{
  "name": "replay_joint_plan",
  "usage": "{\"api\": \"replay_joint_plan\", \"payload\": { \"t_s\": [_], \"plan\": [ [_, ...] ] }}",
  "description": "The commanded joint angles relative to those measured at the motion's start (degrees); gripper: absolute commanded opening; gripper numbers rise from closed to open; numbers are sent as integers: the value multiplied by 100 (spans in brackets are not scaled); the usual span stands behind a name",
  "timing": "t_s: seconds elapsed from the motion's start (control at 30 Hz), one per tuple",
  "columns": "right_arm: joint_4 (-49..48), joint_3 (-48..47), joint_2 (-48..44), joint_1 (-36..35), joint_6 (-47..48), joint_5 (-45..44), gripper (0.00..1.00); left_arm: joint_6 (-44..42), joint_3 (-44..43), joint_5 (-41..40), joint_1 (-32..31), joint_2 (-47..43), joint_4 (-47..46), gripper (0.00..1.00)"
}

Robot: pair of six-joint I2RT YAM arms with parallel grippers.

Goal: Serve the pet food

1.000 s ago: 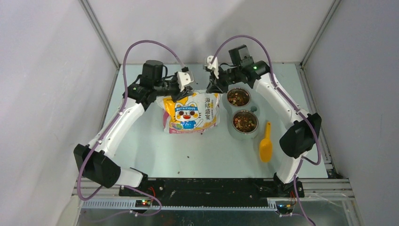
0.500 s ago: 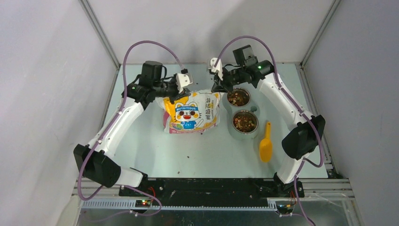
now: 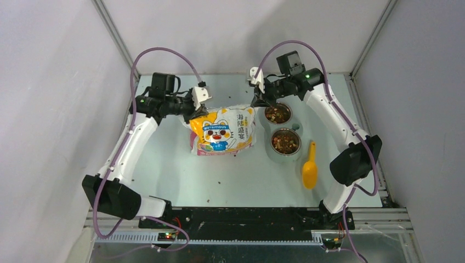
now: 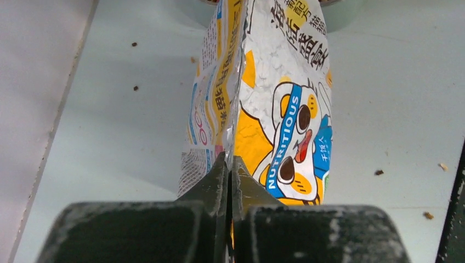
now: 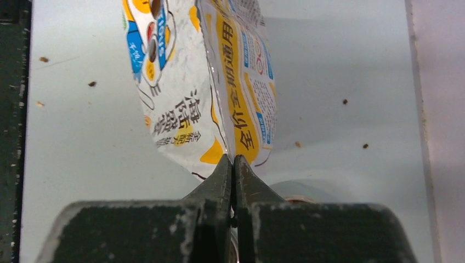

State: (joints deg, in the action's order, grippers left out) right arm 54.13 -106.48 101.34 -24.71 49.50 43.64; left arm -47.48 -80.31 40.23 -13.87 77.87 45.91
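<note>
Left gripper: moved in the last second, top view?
Yes. The left gripper, shut on a top corner of the bag, has shifted left, farther from the far bowl, which has stayed put.

The left arm and right arm have white links and black joint housings, each with a green light near the wrist. A purple cable runs along each arm. The left gripper has black, pale-dusted wedge fingers.

Top view overhead, looking down; wrist views close-up, facing opposite ends of shared bag
</note>
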Motion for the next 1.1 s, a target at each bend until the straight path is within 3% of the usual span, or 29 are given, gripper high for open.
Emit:
{"api": "replay_joint_plan", "payload": {
  "t_s": [0.0, 0.07, 0.1, 0.13, 0.23, 0.33, 0.4, 0.43, 0.47, 0.5, 0.57, 0.7, 0.73, 0.77, 0.8, 0.83, 0.9, 1.0, 1.03, 1.07],
  "plan": [
    [621, -479, -28, 289, 159, -372, 0, -799, -506, -643, 641, 24, 1644, 2],
    [618, -536, 2, 291, 101, -384, 5, -715, -523, -751, 761, 72, 1716, 18],
    [595, -531, 5, 287, 66, -411, 11, -704, -482, -757, 793, 29, 1687, 19],
    [567, -532, 6, 284, 49, -432, 16, -693, -361, -776, 852, -16, 1571, 17],
    [659, -585, 56, 284, 103, -450, 0, -654, -125, -834, 902, -277, 1274, 6],
    [755, -638, 80, 298, 134, -415, 0, -629, -36, -738, 985, -356, 1229, 0],
    [719, -631, 78, 293, 52, -468, 10, -522, -51, -725, 1006, -330, 1211, 1],
    [655, -618, 74, 294, 8, -495, 18, -479, -49, -726, 1007, -337, 1193, 9],
    [623, -610, 77, 297, -63, -562, 20, -322, -18, -746, 1009, -344, 1071, 15],
    [600, -609, 83, 301, -80, -586, 9, -252, 12, -772, 1013, -400, 914, 11],
    [706, -677, 108, 353, -55, -523, 0, -179, 65, -739, 1070, -465, 833, 1],
    [895, -891, 209, 484, -290, -254, 0, 44, -22, -679, 1240, -427, 845, 0],
    [842, -890, 213, 493, -348, -282, 0, 102, -29, -685, 1265, -423, 817, 4],
    [791, -869, 203, 502, -494, -315, 9, 238, -11, -760, 1299, -431, 725, 17],
    [711, -821, 189, 502, -547, -385, 12, 292, 53, -801, 1321, -454, 668, 20],
    [690, -795, 182, 502, -590, -410, 14, 378, 100, -875, 1351, -477, 543, 16],
    [683, -735, 163, 508, -636, -440, 1, 528, 252, -911, 1456, -539, 428, 2],
    [645, -604, 78, 557, -783, -340, 0, 577, 351, -719, 1598, -598, 423, 0],
    [587, -480, 43, 565, -915, -385, 5, 612, 390, -710, 1611, -615, 412, 3],
    [466, -418, -38, 568, -1025, -423, 16, 759, 418, -738, 1612, -628, 298, 16]
  ]
}}
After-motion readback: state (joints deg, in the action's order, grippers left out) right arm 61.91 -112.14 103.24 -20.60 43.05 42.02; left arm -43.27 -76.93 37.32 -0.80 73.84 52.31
